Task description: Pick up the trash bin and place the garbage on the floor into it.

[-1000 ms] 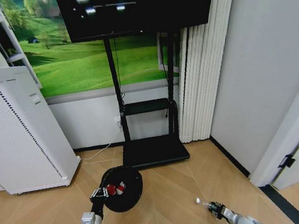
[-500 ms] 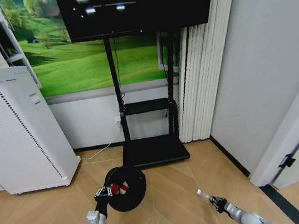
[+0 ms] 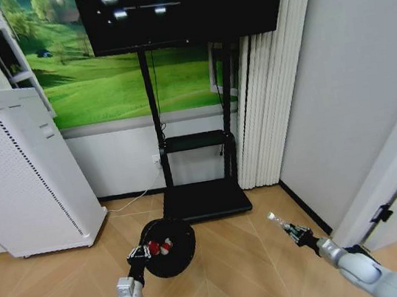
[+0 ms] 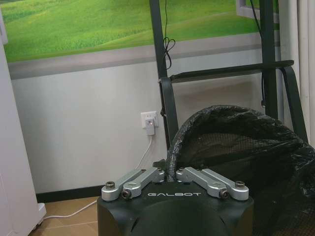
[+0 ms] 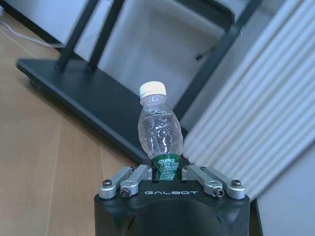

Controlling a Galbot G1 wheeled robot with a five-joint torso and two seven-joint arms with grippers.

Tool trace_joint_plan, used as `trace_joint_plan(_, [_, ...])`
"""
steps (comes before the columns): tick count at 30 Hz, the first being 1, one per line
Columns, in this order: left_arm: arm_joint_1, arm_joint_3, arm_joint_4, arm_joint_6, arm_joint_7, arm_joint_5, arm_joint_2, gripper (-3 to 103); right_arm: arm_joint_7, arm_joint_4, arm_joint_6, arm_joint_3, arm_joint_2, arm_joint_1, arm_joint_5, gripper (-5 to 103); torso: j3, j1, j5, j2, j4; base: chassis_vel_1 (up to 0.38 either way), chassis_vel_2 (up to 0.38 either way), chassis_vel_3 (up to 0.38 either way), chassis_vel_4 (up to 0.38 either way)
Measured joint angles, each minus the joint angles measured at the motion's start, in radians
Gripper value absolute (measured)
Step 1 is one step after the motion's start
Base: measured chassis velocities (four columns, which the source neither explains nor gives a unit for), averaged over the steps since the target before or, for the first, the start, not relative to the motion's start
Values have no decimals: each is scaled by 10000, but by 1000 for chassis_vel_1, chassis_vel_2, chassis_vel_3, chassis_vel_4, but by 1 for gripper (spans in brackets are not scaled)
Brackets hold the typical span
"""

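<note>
Holding the trash bin [image 3: 169, 247] by its rim, your left tool [image 3: 137, 257] is clamped shut; your right tool [image 3: 295, 233] grips the bottle [image 3: 277, 219] upright — bin lies leftward, well apart, apparently already containing red wrappers [image 3: 158, 248].

A herringbone wood floor [image 3: 233, 278] meets a grey wall [image 3: 353, 80]. A black screen [image 3: 181, 5] stands on a black stand [image 3: 205, 200] before a green meadow mural [image 3: 99, 81]; white pleated curtains [image 3: 270, 100] hang beside it, a white perforated appliance [image 3: 19, 175] opposite.
</note>
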Motion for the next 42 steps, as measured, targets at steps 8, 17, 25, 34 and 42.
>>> trace_joint_plan(8, [116, 102, -384, 86, -9, 142, 37, 5, -1454, 2456, 1267, 1702, -402, -1724, 881, 21, 0, 0, 0, 0, 9, 0, 0, 0, 0])
trace_joint_plan(17, [224, 384, -812, 238, 13, -182, 870, 5, -2305, 4871, 1829, 2840, -223, -3538, 1148, 21, 0, 0, 0, 0, 9, 0, 0, 0, 0])
trace_joint_plan(25, [237, 764, -1039, 243, 22, -197, 1201, 5, -2148, 6415, 1412, 2176, 30, -3493, 879, 21, 0, -1, -4, 0, 9, 0, 0, 0, 0])
trace_joint_plan(34, [264, 1377, -1195, 261, 9, 68, 1071, 5, -2004, 6774, 961, -48, 363, -1756, 804, 21, 0, 0, -1, 0, 10, 0, 0, 0, 0])
trace_joint_plan(42, [-153, 2294, -664, 270, -39, 459, 645, 5, -2075, 5274, 1240, -1202, 1262, -670, 593, 21, 0, -1, 0, 0, 10, 0, 0, 0, 0])
